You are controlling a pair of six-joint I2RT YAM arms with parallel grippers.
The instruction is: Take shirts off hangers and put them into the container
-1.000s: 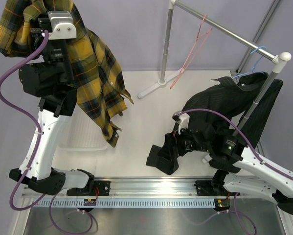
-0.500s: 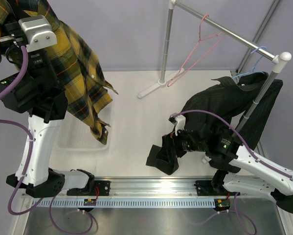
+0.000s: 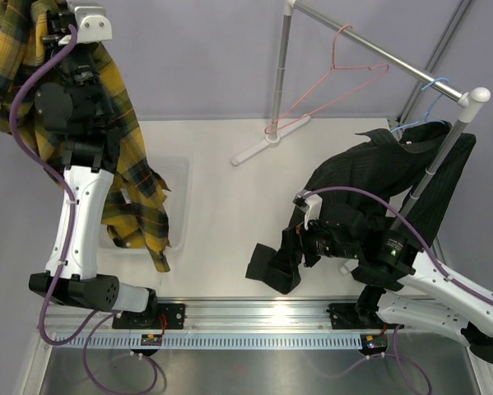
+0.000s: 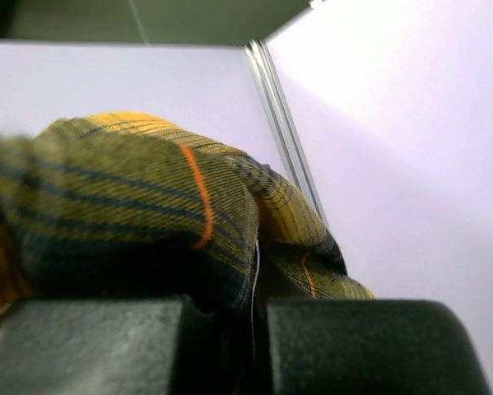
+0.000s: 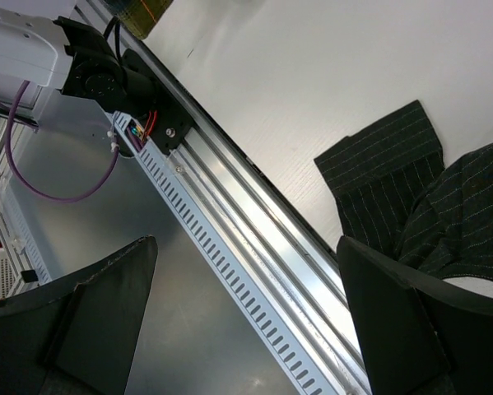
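Observation:
My left gripper (image 4: 258,350) is shut on a fold of the yellow-and-black plaid shirt (image 4: 147,206). It holds the plaid shirt (image 3: 123,156) high at the top left, and the hem hangs down over the translucent container (image 3: 178,185). The black striped shirt (image 3: 369,169) still hangs on the light blue hanger (image 3: 431,86) at the rail's right end, one sleeve (image 3: 272,265) lying on the table. My right gripper (image 3: 289,245) hovers by that sleeve, open and empty; in its wrist view the black shirt (image 5: 394,181) lies beside the right gripper (image 5: 254,321). The pink hanger (image 3: 328,82) hangs bare.
The metal rail (image 3: 378,51) runs diagonally across the back right on a post with a white foot (image 3: 258,148). A second post (image 3: 444,152) stands by the black shirt. The aluminium mounting track (image 3: 254,317) lines the near edge.
My left arm has swung slightly down and to the left with the plaid shirt, whose hem now hangs over the container. The pink hanger has swung towards the right. My right arm barely moved.

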